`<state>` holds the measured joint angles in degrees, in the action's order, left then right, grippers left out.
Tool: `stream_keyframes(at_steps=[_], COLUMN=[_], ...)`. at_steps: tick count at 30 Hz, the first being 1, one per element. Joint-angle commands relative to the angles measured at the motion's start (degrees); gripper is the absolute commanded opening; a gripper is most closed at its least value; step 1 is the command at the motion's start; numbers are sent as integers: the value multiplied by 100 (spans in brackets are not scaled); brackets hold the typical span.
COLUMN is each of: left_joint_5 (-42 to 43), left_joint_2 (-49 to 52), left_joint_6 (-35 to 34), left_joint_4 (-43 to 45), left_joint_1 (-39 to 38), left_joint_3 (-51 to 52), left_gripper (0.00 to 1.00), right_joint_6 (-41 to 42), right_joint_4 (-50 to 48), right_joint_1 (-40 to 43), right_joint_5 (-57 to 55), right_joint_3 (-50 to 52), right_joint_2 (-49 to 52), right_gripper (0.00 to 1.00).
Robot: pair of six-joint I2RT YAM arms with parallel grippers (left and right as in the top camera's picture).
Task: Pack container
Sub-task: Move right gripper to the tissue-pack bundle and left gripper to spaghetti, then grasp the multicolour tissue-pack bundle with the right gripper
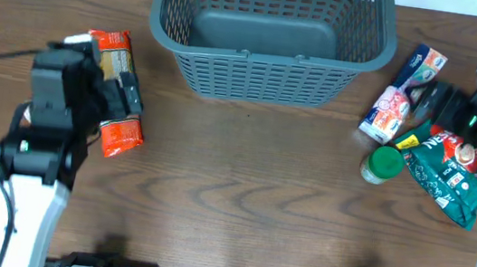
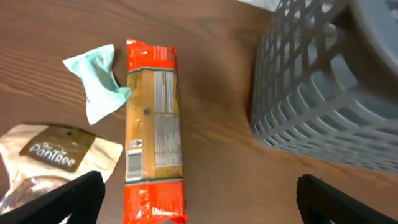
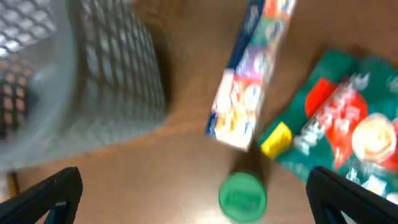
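The container, a dark grey lattice basket (image 1: 268,37), stands empty at the back centre; it also shows in the left wrist view (image 2: 323,93) and the right wrist view (image 3: 74,81). My left gripper (image 1: 110,104) (image 2: 199,202) is open above an orange pasta pack (image 1: 116,91) (image 2: 152,130) and holds nothing. My right gripper (image 1: 443,104) (image 3: 196,199) is open and empty, raised over a green-lidded jar (image 1: 383,163) (image 3: 242,198), a blue, white and red box (image 1: 401,91) (image 3: 249,81) and a green bag (image 1: 451,169) (image 3: 342,124).
A pale green wrapper (image 2: 99,81) and a beige PanTree pouch (image 2: 56,152) lie left of the orange pack, hidden under the left arm in the overhead view. Bare wooden table (image 1: 242,180) lies in front of the basket.
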<state>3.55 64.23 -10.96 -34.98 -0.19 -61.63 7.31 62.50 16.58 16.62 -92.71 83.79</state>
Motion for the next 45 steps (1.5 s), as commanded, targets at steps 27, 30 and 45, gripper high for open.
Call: stream_keyframes(at_steps=[27,30,45], left_joint_5=[-59,-57,-57], left_joint_2=[313,313,313], left_joint_6=[363,363,363], left_joint_4=[-293,-334,-374], left_joint_1=[28,28,28], left_joint_3=[-310,-310,-310], left_gripper=[98,98,99], right_joint_6=[1193,1191,1084], right_joint_4=[-46,146,-15], right_joint_1=[46,11,-271], right_joint_5=[-710,-1231,-1362], right_joint_3=[-2490,-2490,-2487], right_joint_2=[4019,4024,4492], right_gripper=[99,99,99])
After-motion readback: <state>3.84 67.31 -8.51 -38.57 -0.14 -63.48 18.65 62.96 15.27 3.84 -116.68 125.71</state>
